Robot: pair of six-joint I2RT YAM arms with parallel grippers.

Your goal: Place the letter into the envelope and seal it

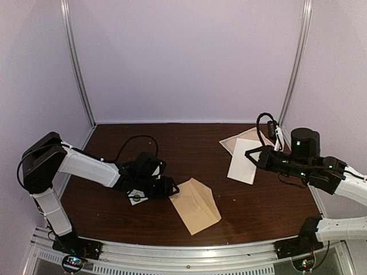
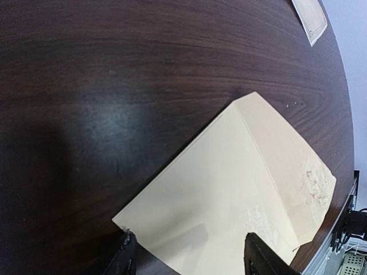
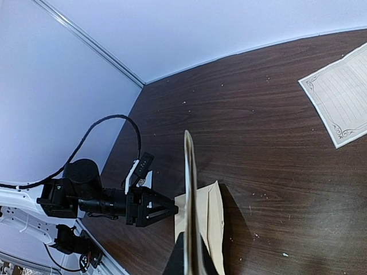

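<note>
Top external view: kraft envelope lies flat on the table. The left gripper is at the envelope's left corner, jaws apart and straddling that edge (left wrist view agrees, nothing gripped). The right gripper is beyond the envelope to its right, clamped on the white letter, which shows edge-on in the right wrist view. Risks: the flap looks open, but the letter may jam. The unpinned envelope could slide, and the floppy sheet may buckle at the mouth.
</note>
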